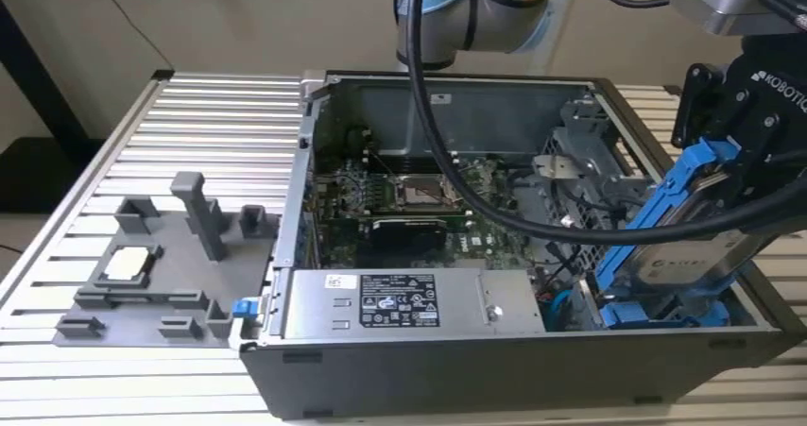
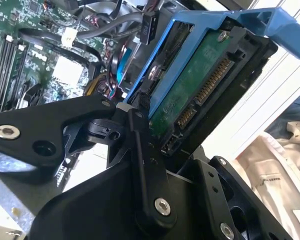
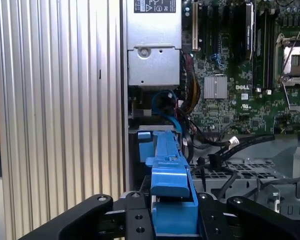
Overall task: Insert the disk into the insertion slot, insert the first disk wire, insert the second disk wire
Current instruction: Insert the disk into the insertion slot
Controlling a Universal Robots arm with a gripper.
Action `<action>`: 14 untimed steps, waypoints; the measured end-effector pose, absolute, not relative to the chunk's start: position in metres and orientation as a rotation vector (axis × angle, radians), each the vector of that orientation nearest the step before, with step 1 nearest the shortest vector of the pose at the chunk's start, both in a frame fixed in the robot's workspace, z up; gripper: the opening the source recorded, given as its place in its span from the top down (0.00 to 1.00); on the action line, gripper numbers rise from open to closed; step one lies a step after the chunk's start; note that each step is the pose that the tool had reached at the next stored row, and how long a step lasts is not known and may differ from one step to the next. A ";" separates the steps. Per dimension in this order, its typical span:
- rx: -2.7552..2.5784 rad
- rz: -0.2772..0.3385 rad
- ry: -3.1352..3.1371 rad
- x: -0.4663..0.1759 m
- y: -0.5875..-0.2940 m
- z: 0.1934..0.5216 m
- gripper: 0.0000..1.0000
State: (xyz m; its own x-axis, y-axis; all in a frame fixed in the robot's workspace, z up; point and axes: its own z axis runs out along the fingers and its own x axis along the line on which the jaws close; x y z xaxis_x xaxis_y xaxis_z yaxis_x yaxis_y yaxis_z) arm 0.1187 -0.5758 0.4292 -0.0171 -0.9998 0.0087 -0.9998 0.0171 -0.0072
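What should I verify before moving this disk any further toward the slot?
1. Grip: jaws shut on the disk: ok.
2. Disk seated in the slot: not ok; it stands tilted, lower end near the slot, upper end high.
3. Disk's connector bare, nothing plugged in: ok.
4. Loose wires clear of the slot: cannot tell; they lie close by.
5. Disk square with the slot's sides: cannot tell.
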 end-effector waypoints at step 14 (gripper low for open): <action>2.205 0.017 -2.237 0.121 -0.571 0.415 0.67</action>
State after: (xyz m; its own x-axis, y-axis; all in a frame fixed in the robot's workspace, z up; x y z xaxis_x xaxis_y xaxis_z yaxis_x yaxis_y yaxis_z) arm 0.1206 -0.5715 0.4152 -0.0147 -0.9999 0.0078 -0.9999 0.0146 -0.0073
